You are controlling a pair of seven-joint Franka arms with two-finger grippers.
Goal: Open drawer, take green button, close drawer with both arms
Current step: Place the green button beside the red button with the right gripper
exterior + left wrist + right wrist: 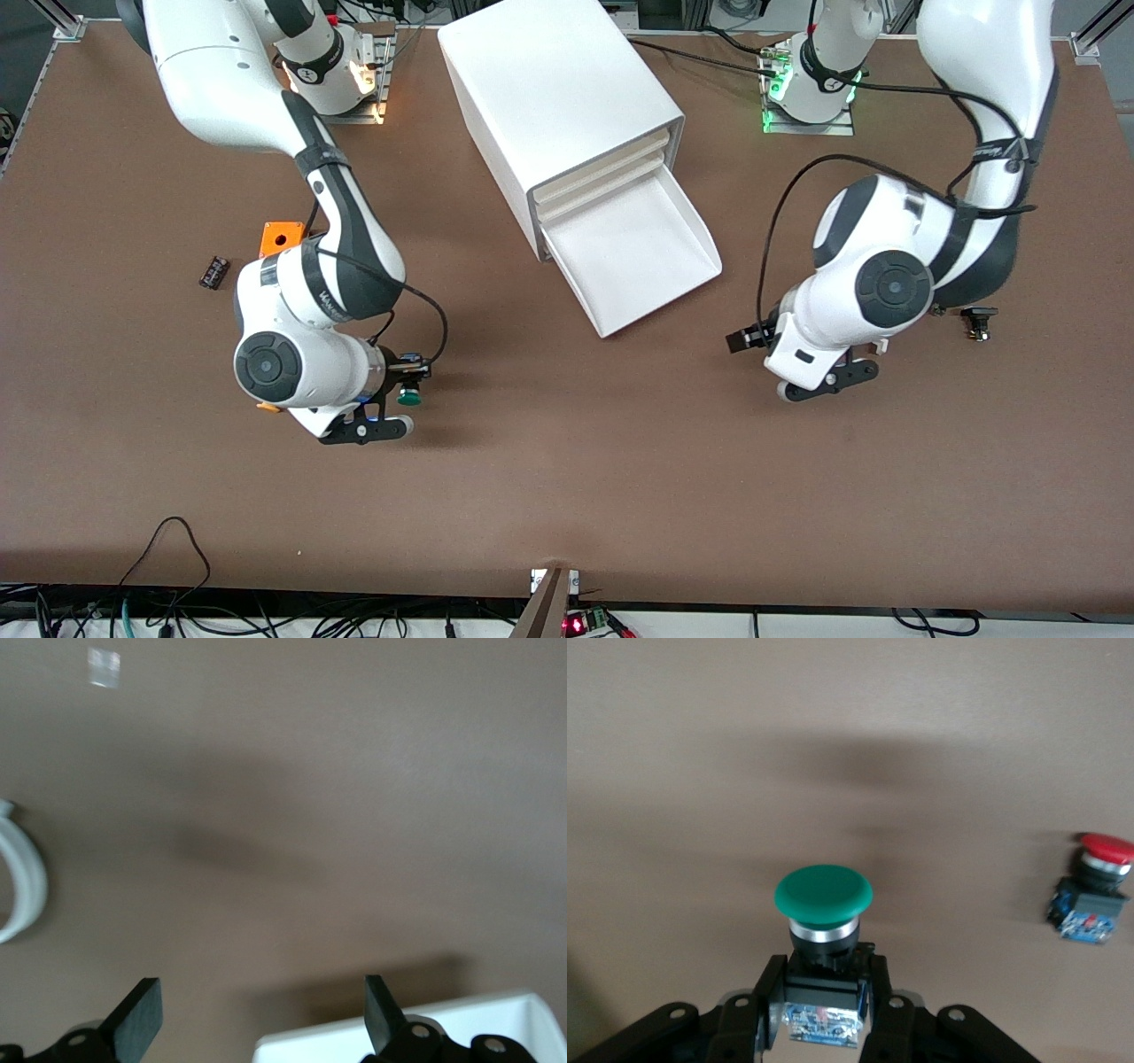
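The white cabinet (pixel 567 106) stands at the middle of the table, its lowest drawer (pixel 651 266) pulled out and showing nothing inside. My right gripper (pixel 409 383) is shut on the button (pixel 409 396) and holds it over bare table toward the right arm's end from the drawer. In the right wrist view the fingers (pixel 766 988) clamp the black-and-blue body, with the green cap (pixel 824 890) sticking out past them. My left gripper (pixel 737 340) is open and empty, high over the table beside the drawer's front corner (pixel 399 1041). Its fingers (pixel 142 1019) stand wide apart.
A red-capped button (pixel 1094 895) stands on the table. An orange box (pixel 282 237) and a small black part (pixel 213 271) lie toward the right arm's end. A small dark part (pixel 977 321) lies near the left arm. Cables run along the table's front edge.
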